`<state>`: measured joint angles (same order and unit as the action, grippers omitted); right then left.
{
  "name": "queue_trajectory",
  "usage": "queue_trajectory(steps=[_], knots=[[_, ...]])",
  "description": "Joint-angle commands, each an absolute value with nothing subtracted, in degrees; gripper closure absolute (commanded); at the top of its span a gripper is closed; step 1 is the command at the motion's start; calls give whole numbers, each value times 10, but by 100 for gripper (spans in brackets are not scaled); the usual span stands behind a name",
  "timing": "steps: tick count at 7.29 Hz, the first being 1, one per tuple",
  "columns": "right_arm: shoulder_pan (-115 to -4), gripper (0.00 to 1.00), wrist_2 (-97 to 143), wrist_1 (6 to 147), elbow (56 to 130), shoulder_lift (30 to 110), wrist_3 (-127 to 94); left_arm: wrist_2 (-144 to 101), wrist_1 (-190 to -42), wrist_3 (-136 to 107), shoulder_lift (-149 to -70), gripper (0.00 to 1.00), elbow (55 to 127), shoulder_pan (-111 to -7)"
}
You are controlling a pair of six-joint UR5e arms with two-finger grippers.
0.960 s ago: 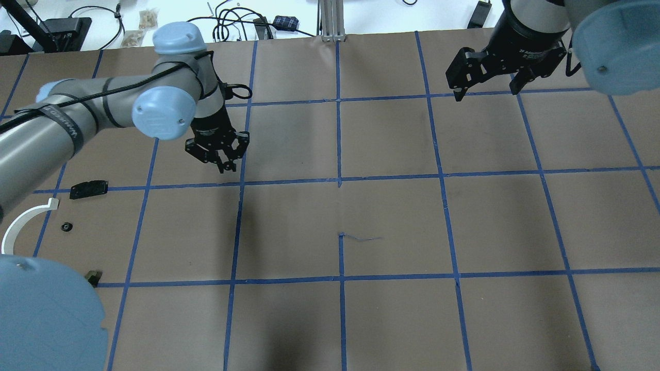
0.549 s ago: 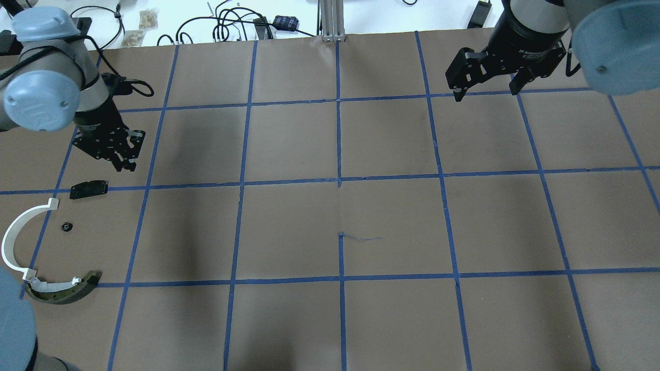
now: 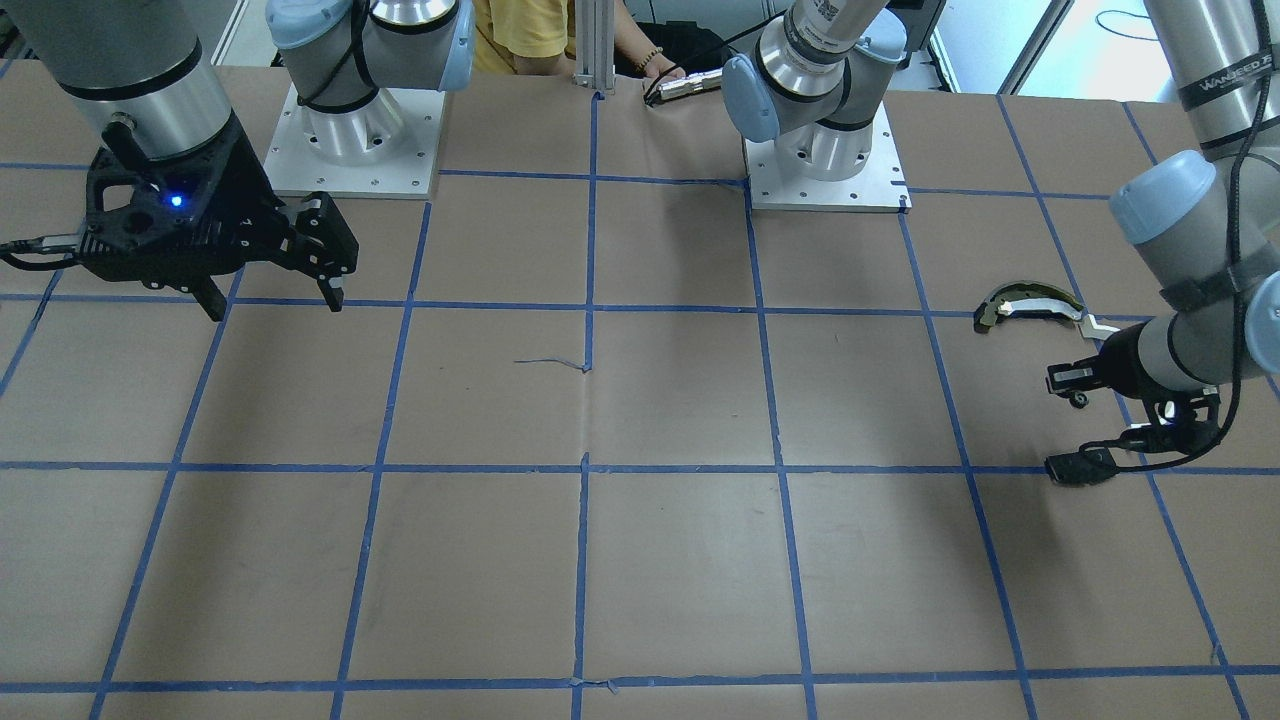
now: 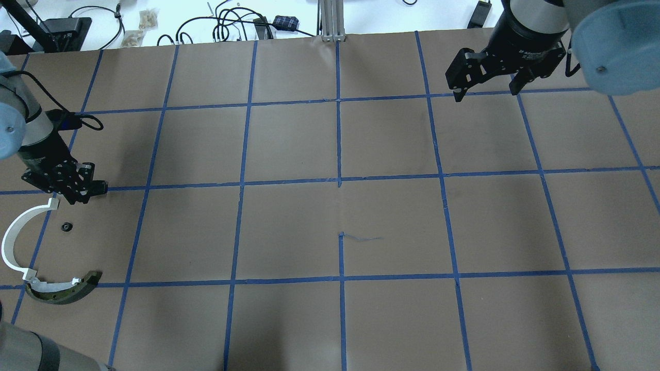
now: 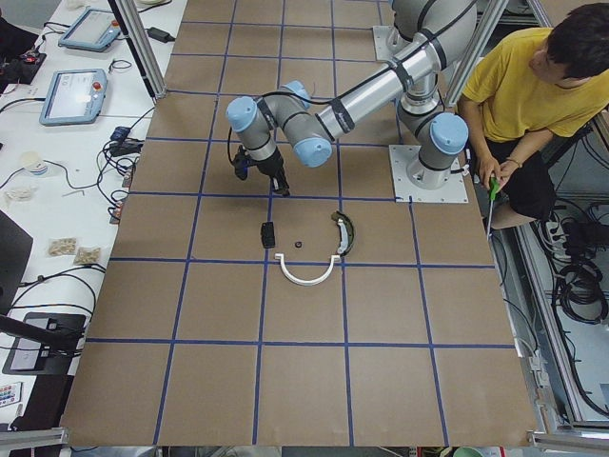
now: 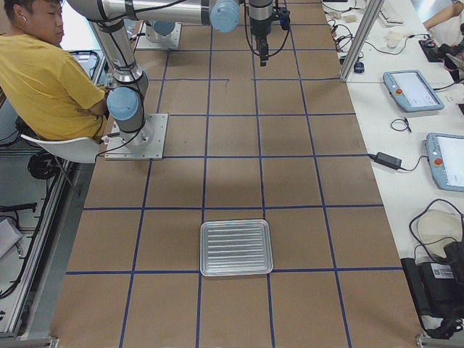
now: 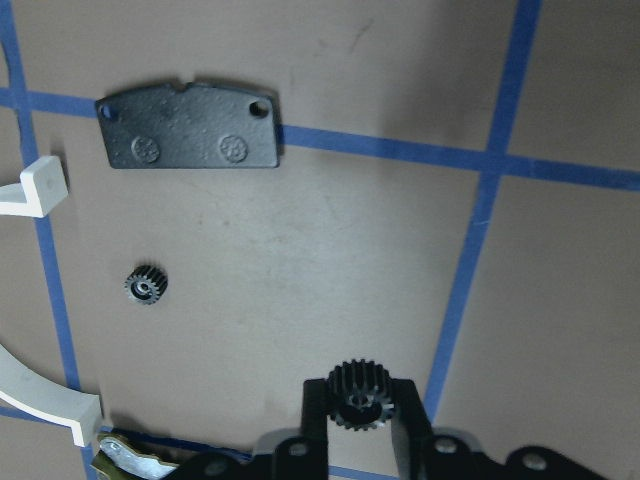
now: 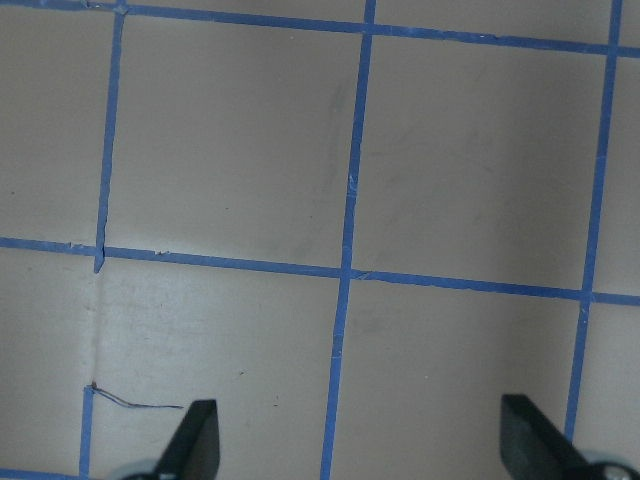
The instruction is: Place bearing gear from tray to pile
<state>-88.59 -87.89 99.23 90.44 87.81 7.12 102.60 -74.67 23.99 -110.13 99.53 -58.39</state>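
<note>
My left gripper (image 7: 358, 410) is shut on a small black bearing gear (image 7: 358, 388) and holds it above the table beside the pile. In the overhead view the left gripper (image 4: 76, 196) hangs over the flat black plate (image 7: 190, 125). The pile also has a white plastic arc (image 4: 11, 237), a dark curved piece (image 4: 62, 293) and another small black gear (image 4: 65, 226) lying on the table. The metal tray (image 6: 236, 248) stands far off at the table's other end and looks empty. My right gripper (image 4: 487, 91) is open and empty at the far right.
Brown paper with a blue tape grid covers the table (image 4: 340, 206). A person in a yellow shirt (image 5: 533, 86) sits behind the robot bases. Cables and small items (image 4: 232, 26) lie past the table's far edge.
My left arm has swung left from the table's middle to the pile and now hangs over the black plate, with the gear in its jaws. The right arm has not moved.
</note>
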Motion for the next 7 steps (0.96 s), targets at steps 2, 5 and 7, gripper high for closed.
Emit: queue_trajectory(steps=[2, 5, 7], knots=[[-886, 0, -879, 992, 904, 878, 69, 1023, -689, 307, -1141, 100, 999, -529], [-886, 0, -879, 992, 904, 878, 70, 1023, -686, 315, -1161, 100, 999, -528], [-886, 0, -879, 992, 904, 878, 70, 1025, -687, 316, -1172, 100, 999, -528]])
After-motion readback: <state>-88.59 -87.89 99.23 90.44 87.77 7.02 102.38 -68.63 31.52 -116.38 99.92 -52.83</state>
